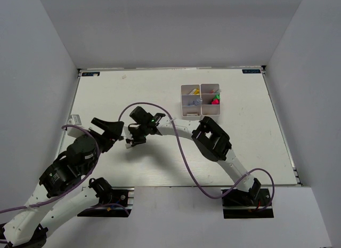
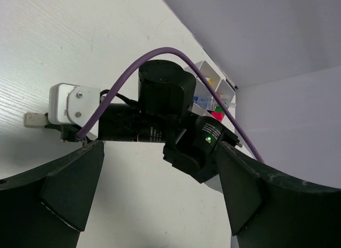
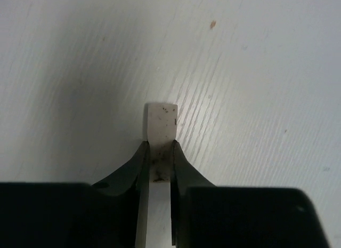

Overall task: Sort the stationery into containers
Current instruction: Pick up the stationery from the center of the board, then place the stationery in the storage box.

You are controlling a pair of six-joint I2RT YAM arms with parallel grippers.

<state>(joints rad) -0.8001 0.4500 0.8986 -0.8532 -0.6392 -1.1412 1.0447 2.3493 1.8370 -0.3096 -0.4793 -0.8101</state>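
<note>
- Eraser block [image 3: 161, 122]: small and white, pinched at its near end by the clenched fingers of the right gripper [image 3: 158, 152]. It is low over the white table [image 1: 240, 136], left of centre and well apart from the containers.
- Containers [image 1: 183, 103]: a white box of six compartments toward the table's far side, with yellow, green and pink items [image 1: 215, 100] inside.
- Left gripper [image 2: 160, 205]: fingers spread wide, grasping nothing, facing the right gripper from nearby.
</note>
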